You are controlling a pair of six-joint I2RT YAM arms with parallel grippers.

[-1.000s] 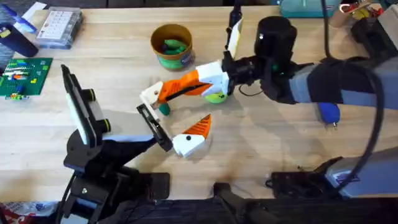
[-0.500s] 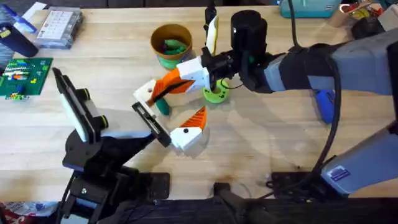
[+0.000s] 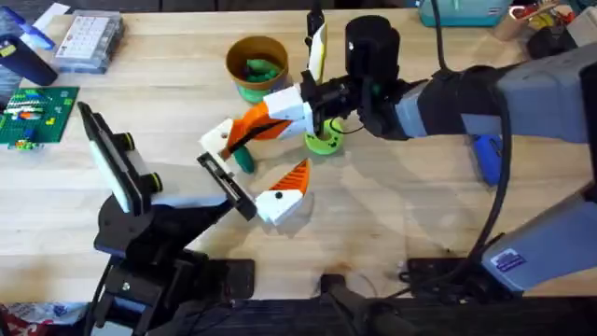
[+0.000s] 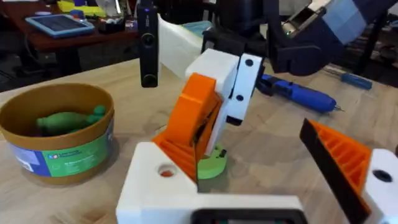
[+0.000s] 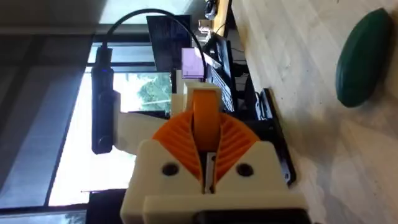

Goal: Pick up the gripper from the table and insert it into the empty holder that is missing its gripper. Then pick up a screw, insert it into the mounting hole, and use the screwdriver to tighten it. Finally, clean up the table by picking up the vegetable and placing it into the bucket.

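Overhead view: gripper-fitting step in hand; right end effector (image 3: 233, 140), fingers pressed together, hovers at the left gripper's finger, so the next move calls for staying up there to finish fitting it.

You have a light wooden table (image 3: 392, 215). On it stands the ochre bucket (image 3: 257, 67) holding green pieces, with a lime-green ring (image 3: 323, 142) near it. A dark green vegetable (image 3: 244, 161) lies beside the ring. A blue screwdriver (image 3: 486, 157) rests toward your right, and a clear parts box (image 3: 89, 40) and a green board (image 3: 35, 115) sit far left.
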